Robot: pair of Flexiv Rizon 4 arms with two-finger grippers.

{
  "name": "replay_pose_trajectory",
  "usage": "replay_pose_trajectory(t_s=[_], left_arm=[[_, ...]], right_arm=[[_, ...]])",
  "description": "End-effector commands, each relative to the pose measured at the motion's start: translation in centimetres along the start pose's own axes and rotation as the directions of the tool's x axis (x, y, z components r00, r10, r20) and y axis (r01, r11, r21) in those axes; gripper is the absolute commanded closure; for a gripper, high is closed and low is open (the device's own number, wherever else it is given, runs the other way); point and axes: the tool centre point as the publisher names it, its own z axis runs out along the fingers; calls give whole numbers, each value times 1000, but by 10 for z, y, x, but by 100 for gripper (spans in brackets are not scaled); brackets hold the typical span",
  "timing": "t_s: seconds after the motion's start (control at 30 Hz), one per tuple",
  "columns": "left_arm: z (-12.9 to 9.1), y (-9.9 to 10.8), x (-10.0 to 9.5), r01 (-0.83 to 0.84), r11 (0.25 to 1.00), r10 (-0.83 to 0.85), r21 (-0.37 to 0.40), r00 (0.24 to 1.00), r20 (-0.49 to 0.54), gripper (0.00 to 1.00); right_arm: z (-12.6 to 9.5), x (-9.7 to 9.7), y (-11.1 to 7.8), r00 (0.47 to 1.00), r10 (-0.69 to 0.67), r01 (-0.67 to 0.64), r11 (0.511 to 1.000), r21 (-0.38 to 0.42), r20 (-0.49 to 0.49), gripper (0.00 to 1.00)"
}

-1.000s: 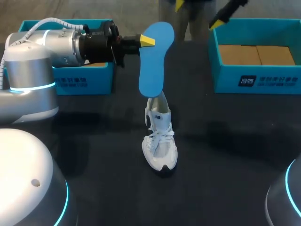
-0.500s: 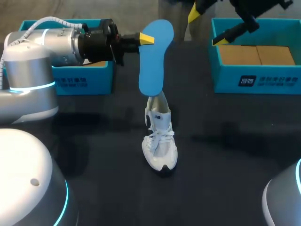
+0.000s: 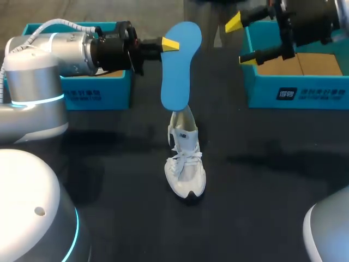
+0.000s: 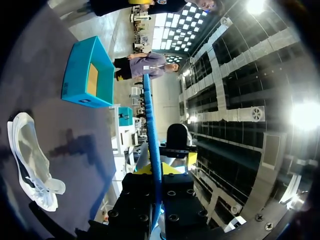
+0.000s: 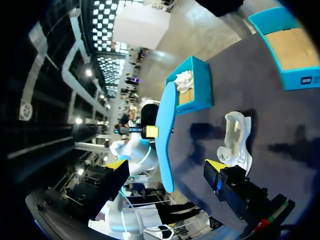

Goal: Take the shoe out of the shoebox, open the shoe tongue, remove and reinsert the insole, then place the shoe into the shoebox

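Gripping insole [image 3: 177, 71] edge-on: left end effector [image 3: 171, 45] — right end effector [image 3: 241, 41] wide, arm [image 3: 311, 22] cropped.

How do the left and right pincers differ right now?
Left pincer is shut on the flat blue insole, holding it upright above the white lace-up sneaker; right pincer is open and empty. Left is up above the sneaker; right hovers by the right-hand teal cardboard shoebox. Both have yellow tips.
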Motion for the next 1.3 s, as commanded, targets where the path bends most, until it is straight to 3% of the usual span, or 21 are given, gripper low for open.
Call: replay_pose_trajectory(t_s=[0.03,0.57,0.77,1.0,1.03,1.07,1.2,1.27,1.3], left_arm=[[-1,1,2,-2,1000,2,2,1000,2,100],[-3,-5,-1,-6,1000,6,-3,1000,4,100],[-3,-6,-3,-190,982,190,-24,982,3,100],[-4,-10,-10,-513,857,514,-50,857,24,100],[-4,-11,-13,-627,776,630,-62,775,52,100],[-3,-11,-14,-649,758,652,-62,757,37,100],[-4,-13,-15,-827,559,829,-58,559,18,100],[-4,-15,-13,-873,488,873,-11,488,3,100],[-4,-15,-13,-873,488,873,-11,488,3,100]], right_arm=[[2,-11,-3,941,7,-10,1000,-8,-340,0],[4,-16,-2,947,33,-34,999,4,-320,0],[4,-16,-2,947,33,-34,999,4,-320,0],[4,-16,-2,947,33,-34,999,4,-320,0],[4,-16,-2,947,33,-34,999,4,-320,0],[4,-16,-2,947,33,-34,999,4,-320,0],[4,-16,-2,947,33,-34,999,4,-320,0],[4,-16,-2,947,33,-34,999,4,-320,0],[4,-16,-2,947,33,-34,999,4,-320,0]])
